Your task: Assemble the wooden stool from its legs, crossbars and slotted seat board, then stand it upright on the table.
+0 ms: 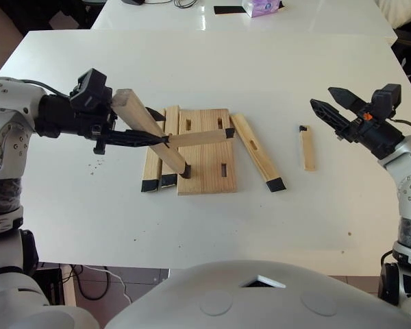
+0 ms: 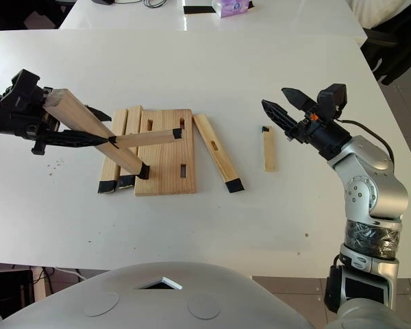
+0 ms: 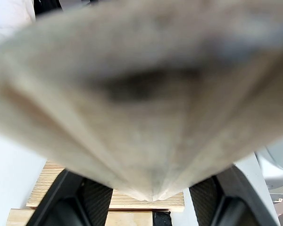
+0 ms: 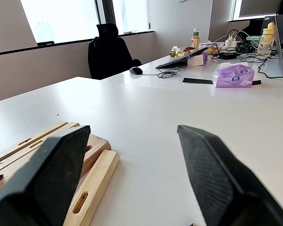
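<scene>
We had L jaws clamped on a leg (image 1: pixel 145 127), tilted, foot touching the seat board (image 1: pixel 209 161) mid-table (image 1: pixel 82 62); R jaws wide, empty. Step, we judged: fitting leg. Next needed foot square into slot.

The right gripper (image 4: pixel 134 132) has its fingers (image 4: pixel 52 174) wide apart over the table (image 4: pixel 155 103), a loose crossbar nearby.

1 slotted seat board (image 1: pixel 205 157). 4 wooden legs: 1 tilted leg (image 1: pixel 140 118), 2 paired legs (image 1: pixel 170 118), 1 lone leg (image 1: pixel 257 152). 2 crossbars: 1 joined crossbar (image 1: pixel 198 137), 1 loose crossbar (image 1: pixel 307 149). 2 robot hands: left hand (image 1: pixel 166 140), right hand (image 1: pixel 323 97). 2 white worktops: near worktop (image 1: pixel 294 62), far worktop (image 1: pixel 315 20). 1 tissue box (image 1: pixel 264 7).
</scene>
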You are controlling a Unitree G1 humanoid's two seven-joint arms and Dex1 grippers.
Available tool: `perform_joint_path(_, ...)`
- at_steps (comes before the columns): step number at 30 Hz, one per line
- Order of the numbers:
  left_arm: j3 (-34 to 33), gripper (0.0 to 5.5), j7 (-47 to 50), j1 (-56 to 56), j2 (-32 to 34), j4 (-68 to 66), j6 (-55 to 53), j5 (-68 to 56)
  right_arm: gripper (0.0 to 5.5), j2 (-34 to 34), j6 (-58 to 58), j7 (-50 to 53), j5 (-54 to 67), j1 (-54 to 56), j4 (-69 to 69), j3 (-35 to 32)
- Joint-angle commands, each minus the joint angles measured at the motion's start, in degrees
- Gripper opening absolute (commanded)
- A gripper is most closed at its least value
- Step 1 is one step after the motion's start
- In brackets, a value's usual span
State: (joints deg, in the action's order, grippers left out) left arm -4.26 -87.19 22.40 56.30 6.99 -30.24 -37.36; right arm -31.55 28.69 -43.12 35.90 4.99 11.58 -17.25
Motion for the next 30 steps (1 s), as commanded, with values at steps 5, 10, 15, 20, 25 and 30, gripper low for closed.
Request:
perform_joint_path(5, 0.42, 2.04, 2.73, -3.66, -0.97, 0.93, 2.3, 2.15, 3.4, -0.15, 1.0, 0.05, 0.93, -0.21, 1.13, 0.71)
perform_joint_path(10, 1.21, 2.04, 2.87, -3.04, -1.27, 0.46, 3.98, 2.91, 3.4, 0.43, 1.27, 0.3, 1.15, -1.09, 1.87, 1.38)
perform_joint_path(15, 2.82, 2.04, 2.23, -0.09, -1.23, -1.61, 5.65, 4.38, 3.4, 1.51, 0.91, 0.92, 0.85, -2.05, 2.57, 2.25)
perform_joint_path(20, 1.31, 2.04, 5.68, -2.72, -3.11, 3.47, 2.53, 1.11, 3.4, 3.03, 0.6, 1.76, 0.87, -3.06, 3.47, 2.63)
perform_joint_path(25, 0.36, 2.04, 9.78, -7.49, -5.48, 8.14, 0.75, -0.94, 3.4, 3.82, 0.79, 2.2, 0.7, -3.05, 3.15, 3.27)
perform_joint_path(30, 0.14, 2.04, 13.6, -9.46, -8.22, 8.78, 0.77, -1.31, 3.4, 3.72, 1.52, 2.11, 0.86, -1.7, 2.35, 3.96)
